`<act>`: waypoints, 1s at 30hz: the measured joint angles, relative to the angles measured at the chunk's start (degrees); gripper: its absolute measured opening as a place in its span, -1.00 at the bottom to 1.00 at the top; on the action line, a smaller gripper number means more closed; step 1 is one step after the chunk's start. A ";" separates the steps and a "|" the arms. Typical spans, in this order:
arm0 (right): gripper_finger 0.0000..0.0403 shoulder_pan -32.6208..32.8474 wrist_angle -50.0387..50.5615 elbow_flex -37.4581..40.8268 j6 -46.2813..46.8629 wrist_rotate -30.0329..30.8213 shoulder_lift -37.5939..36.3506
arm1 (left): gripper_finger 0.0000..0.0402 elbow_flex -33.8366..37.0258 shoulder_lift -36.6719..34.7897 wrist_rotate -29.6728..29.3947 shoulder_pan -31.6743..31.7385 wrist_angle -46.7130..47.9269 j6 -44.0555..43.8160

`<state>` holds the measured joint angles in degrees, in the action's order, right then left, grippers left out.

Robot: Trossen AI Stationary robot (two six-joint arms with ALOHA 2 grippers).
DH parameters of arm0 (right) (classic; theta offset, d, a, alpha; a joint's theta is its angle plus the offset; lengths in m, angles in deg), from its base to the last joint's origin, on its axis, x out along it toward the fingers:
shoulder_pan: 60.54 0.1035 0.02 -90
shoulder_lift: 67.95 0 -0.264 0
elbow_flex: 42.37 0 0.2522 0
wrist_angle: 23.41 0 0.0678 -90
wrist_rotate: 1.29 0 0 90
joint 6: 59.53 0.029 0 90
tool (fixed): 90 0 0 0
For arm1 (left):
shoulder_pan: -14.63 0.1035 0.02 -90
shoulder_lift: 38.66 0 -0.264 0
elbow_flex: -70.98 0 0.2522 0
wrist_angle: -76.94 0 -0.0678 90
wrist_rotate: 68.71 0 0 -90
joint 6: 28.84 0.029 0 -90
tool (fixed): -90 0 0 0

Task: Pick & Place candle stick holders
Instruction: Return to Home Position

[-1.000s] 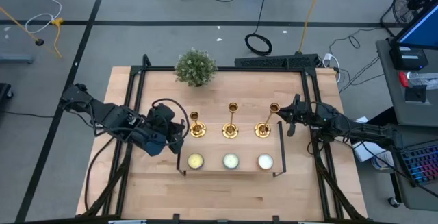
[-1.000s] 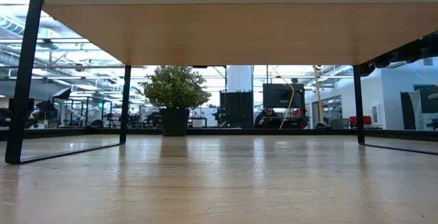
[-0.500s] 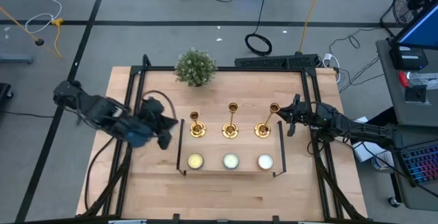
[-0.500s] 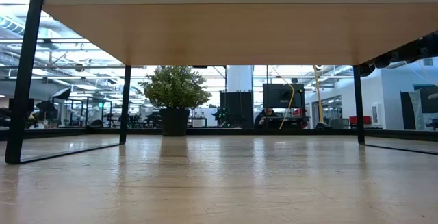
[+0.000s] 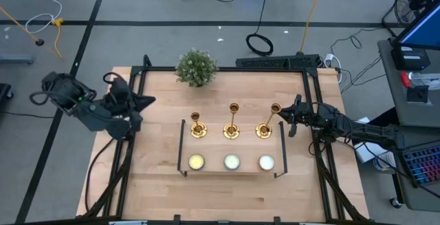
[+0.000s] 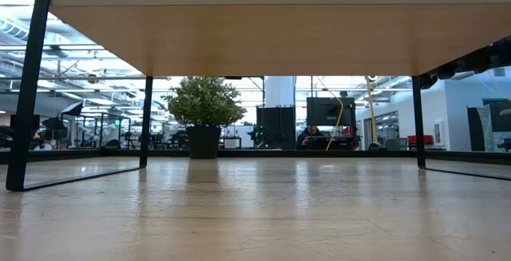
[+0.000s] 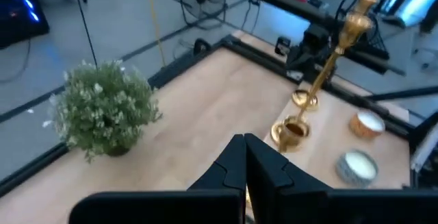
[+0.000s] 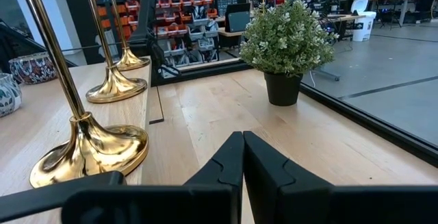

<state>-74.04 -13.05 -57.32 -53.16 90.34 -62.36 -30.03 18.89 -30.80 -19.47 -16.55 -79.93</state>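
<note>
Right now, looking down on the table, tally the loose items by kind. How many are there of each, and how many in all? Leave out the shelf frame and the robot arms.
Gold candlestick holders: 3
Round candles: 3
Potted plant: 1
Total: 7

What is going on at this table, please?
Nothing is being held. Three gold candlestick holders stand in a row on the small shelf, with three candles in a second row. The left tool, shut, is moving high above the table near its left edge; the right tool, shut, waits beside the right-hand holder.
</note>
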 joint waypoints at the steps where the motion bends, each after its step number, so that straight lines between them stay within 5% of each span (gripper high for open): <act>1: -0.98 -0.02 0.00 0.02 0.00 0.00 0.00 | -1.00 0.57 -0.87 0.83 0.00 0.37 0.00; 11: -0.98 -0.02 0.00 0.02 0.00 0.00 0.00 | -1.00 19.23 -12.74 11.91 -4.18 -12.23 1.63; 18: -0.98 -0.02 -0.01 0.02 0.00 0.00 0.00 | -1.00 34.71 -22.66 14.03 -6.56 -22.34 1.31; 27: -0.98 -0.02 -0.01 0.01 0.00 0.00 0.00 | -1.00 46.03 -39.35 -5.61 -6.86 -23.44 -1.95; 30: -0.98 -0.01 -0.02 0.02 0.00 0.00 0.00 | -1.00 47.70 -44.75 -7.82 -6.86 -23.41 -0.87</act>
<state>-74.05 -13.07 -57.30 -53.16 90.34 -62.36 17.67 -25.86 -38.61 -26.34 -39.97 -80.80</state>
